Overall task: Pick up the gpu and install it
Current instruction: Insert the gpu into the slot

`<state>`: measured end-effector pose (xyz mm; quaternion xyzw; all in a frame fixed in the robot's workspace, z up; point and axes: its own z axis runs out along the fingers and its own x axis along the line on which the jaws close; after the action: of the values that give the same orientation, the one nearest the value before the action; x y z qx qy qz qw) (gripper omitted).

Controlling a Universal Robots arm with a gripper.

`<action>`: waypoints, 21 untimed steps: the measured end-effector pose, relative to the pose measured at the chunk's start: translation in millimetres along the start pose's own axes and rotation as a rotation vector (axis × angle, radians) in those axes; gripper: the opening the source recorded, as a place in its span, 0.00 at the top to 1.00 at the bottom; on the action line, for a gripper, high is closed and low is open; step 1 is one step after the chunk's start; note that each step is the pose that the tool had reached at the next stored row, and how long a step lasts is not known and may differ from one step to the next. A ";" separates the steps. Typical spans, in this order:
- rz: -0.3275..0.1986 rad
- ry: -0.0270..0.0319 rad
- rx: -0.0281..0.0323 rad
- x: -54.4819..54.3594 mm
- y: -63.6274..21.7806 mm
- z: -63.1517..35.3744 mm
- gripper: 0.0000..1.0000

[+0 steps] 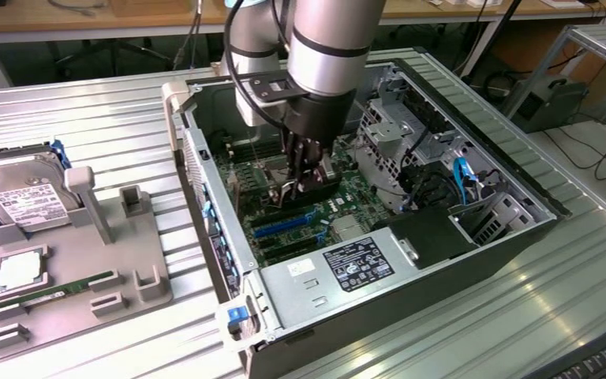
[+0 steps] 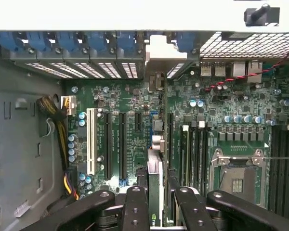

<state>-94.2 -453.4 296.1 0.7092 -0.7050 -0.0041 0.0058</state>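
I have the arm reaching down into the open computer case (image 1: 514, 207), which lies on its side on the ribbed metal table (image 1: 92, 126). The gripper (image 1: 305, 180) is clenched on the gpu (image 1: 319, 183), holding the card edge-on just above the green motherboard (image 1: 361, 207). Through the wrist view, the black fingers (image 2: 135, 207) pinch the gpu (image 2: 154, 192) on both sides, and its thin edge points toward the gap in the row of rear slot covers (image 2: 86, 70). The card sits between the black expansion slots (image 2: 121, 144) and the memory slots (image 2: 192, 149); whether it touches the board I cannot tell. Off to the exterior view's left, a grey parts tray (image 1: 124, 276) holds a hard drive (image 1: 24, 197) and a memory stick (image 1: 56, 290).
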 end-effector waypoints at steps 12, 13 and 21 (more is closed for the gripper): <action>0.009 -0.0004 0.0000 6.0 4.5 8.8 0.74; 0.010 -0.0009 -0.0001 6.0 4.5 9.2 0.74; 0.017 -0.0081 -0.0007 5.7 4.7 12.4 0.74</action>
<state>-99.1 -459.2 283.7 0.7032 -0.7109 -0.0072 0.0033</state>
